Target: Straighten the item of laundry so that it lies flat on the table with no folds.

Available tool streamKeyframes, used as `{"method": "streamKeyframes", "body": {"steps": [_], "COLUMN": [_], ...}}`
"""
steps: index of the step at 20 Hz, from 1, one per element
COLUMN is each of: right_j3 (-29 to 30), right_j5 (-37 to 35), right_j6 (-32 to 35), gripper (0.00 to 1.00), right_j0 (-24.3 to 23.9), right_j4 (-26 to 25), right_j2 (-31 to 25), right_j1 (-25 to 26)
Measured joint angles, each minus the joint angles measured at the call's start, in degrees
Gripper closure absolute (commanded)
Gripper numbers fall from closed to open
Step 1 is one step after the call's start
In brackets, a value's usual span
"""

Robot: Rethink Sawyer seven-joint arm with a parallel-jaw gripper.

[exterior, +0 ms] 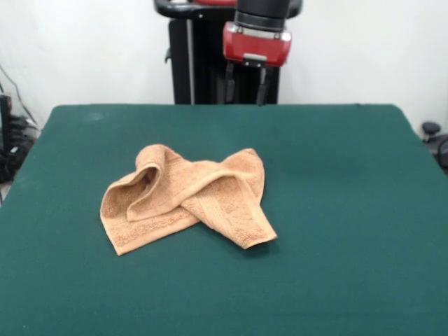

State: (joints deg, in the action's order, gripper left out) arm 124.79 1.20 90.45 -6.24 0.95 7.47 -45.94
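Note:
A tan-orange terry towel lies crumpled on the dark green table, a little left of the middle. It is folded over itself: a flap curls up at its left, and a banded corner crosses over toward the front right. My gripper hangs above the table's far edge, well behind and above the towel. Its two dark fingers point down with a gap between them and hold nothing.
The black pedestal stands behind the far edge of the table. Cables and dark gear sit off the left side, and a dark object off the right side.

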Motion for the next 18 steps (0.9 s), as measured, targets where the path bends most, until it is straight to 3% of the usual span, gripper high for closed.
{"method": "streamKeyframes", "body": {"steps": [18], "right_j3": [2.0], "right_j5": [-0.3], "right_j6": [0.0], "gripper": [0.00], "right_j0": [4.9], "right_j4": [0.0], "right_j2": [-0.2], "right_j1": [-0.7]}}
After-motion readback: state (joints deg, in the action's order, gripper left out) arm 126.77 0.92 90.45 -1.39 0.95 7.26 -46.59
